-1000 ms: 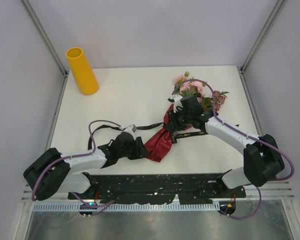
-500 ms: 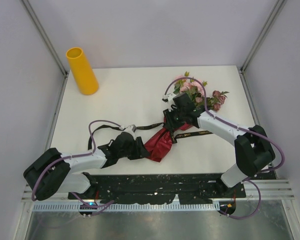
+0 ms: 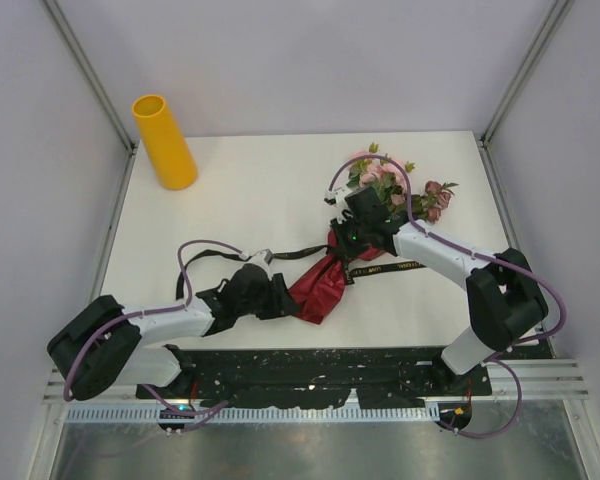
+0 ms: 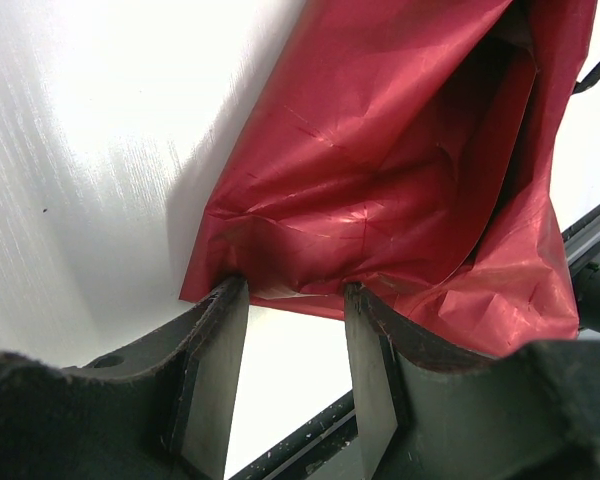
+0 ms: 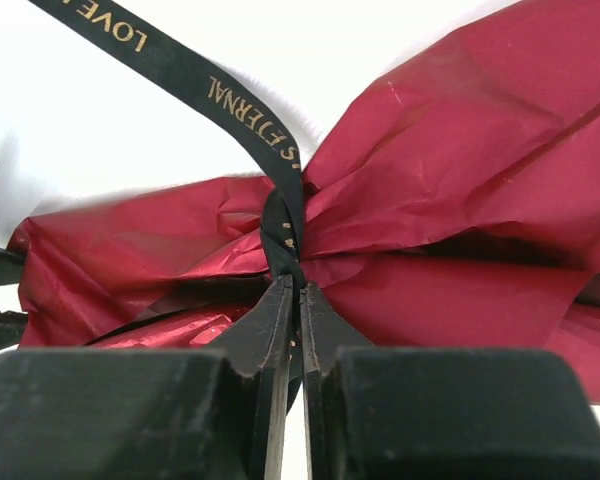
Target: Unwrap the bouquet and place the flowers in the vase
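From above, the yellow vase (image 3: 164, 141) stands upright at the far left corner of the desk (image 3: 250, 200), well apart from everything else. The bouquet (image 3: 355, 240) lies on its side right of centre. Its flowers (image 3: 392, 184) point to the far right, and its red paper (image 3: 318, 288) trails toward the near left. A black ribbon (image 3: 298, 252) runs out to the left of the bundle's waist, and another length lies to the right. The left gripper (image 3: 283, 297) sits low at the near end of the paper. The right gripper (image 3: 346, 240) is down on the waist of the bundle, just near of the blooms.

In the left wrist view, the jaws stand apart with bare desk showing between them. The paper's crumpled edge lies across both fingertips (image 4: 227, 300), touching them, but nothing sits in the gap, so they are released.

In the right wrist view, the jaws are clenched almost together. The ribbon, printed with gold lettering, comes down over the gathered paper and appears to be pinched between the tips, though the contact itself is dark and hard to make out.
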Motion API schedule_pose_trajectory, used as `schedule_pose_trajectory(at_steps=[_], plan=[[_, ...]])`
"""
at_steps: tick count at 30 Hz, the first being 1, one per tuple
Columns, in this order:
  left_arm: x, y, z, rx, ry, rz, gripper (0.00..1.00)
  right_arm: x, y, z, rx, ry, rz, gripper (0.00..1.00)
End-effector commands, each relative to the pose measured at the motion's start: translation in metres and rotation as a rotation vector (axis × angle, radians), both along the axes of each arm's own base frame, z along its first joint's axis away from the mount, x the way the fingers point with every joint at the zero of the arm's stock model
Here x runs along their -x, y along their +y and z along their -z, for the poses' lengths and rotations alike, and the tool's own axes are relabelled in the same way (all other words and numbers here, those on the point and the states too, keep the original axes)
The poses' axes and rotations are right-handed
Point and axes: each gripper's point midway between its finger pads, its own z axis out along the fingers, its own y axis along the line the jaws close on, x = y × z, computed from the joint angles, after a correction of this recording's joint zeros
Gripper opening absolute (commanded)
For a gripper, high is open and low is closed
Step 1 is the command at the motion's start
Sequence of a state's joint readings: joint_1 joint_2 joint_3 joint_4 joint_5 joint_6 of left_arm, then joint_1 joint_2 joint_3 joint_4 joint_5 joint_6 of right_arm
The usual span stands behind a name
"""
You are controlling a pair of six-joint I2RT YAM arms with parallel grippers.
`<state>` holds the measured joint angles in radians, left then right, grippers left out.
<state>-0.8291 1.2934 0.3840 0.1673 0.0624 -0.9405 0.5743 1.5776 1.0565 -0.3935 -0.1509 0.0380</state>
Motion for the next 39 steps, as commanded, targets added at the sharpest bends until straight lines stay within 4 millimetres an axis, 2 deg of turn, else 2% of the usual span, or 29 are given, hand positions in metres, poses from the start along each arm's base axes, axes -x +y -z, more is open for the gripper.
schedule_pose_trajectory(at_steps=[1, 4, 6, 9, 12, 15, 17, 21, 22, 23, 24, 28, 30, 31, 32, 33, 39], plan=[[0.038, 0.053, 0.06, -0.269, 0.176, -0.015, 0.49, -0.016, 0.0, -0.033, -0.018, -0.108, 0.046, 0.12], [0.038, 0.054, 0.062, -0.276, 0.182, -0.017, 0.49, -0.018, -0.001, -0.041, -0.032, -0.133, 0.055, 0.12], [0.038, 0.052, 0.061, -0.272, 0.179, -0.013, 0.49, -0.017, 0.002, -0.043, -0.049, -0.137, 0.043, 0.06], [0.037, 0.051, 0.059, -0.267, 0.174, -0.014, 0.49, -0.016, 0.003, -0.044, -0.058, -0.135, 0.044, 0.06], [0.037, 0.052, 0.059, -0.267, 0.173, -0.015, 0.49, -0.016, 0.005, -0.049, -0.074, -0.144, 0.047, 0.11], [0.036, 0.051, 0.058, -0.265, 0.171, -0.015, 0.49, -0.017, 0.006, -0.052, -0.082, -0.151, 0.049, 0.11], [0.036, 0.049, 0.057, -0.263, 0.169, -0.011, 0.49, -0.016, 0.008, -0.052, -0.09, -0.148, 0.036, 0.06], [0.036, 0.05, 0.058, -0.269, 0.173, -0.01, 0.49, -0.013, 0.012, -0.055, -0.121, -0.138, 0.033, 0.05], [0.036, 0.05, 0.058, -0.269, 0.173, -0.01, 0.49, -0.012, 0.014, -0.059, -0.146, -0.136, 0.027, 0.08], [0.037, 0.051, 0.059, -0.274, 0.176, -0.009, 0.49, -0.011, 0.015, -0.06, -0.154, -0.135, 0.03, 0.16], [0.036, 0.05, 0.058, -0.271, 0.173, -0.009, 0.49, -0.01, 0.017, -0.06, -0.167, -0.131, 0.024, 0.17], [0.036, 0.049, 0.057, -0.269, 0.173, -0.007, 0.49, 0.001, 0.026, -0.048, -0.211, -0.061, -0.037, 0.13], [0.036, 0.049, 0.057, -0.268, 0.172, -0.007, 0.49, 0.005, 0.027, -0.04, -0.231, -0.001, -0.043, 0.31], [0.037, 0.049, 0.058, -0.269, 0.173, -0.005, 0.49, 0.004, 0.026, -0.035, -0.235, 0.016, -0.038, 0.45], [0.036, 0.049, 0.057, -0.268, 0.172, -0.005, 0.49, 0.006, 0.027, -0.032, -0.242, 0.036, -0.041, 0.51], [0.037, 0.049, 0.057, -0.268, 0.171, -0.004, 0.49, 0.004, 0.024, -0.03, -0.246, 0.045, -0.03, 0.55], [0.037, 0.048, 0.058, -0.263, 0.168, -0.004, 0.49, -0.002, 0.016, -0.025, -0.245, 0.091, -0.027, 0.62]])
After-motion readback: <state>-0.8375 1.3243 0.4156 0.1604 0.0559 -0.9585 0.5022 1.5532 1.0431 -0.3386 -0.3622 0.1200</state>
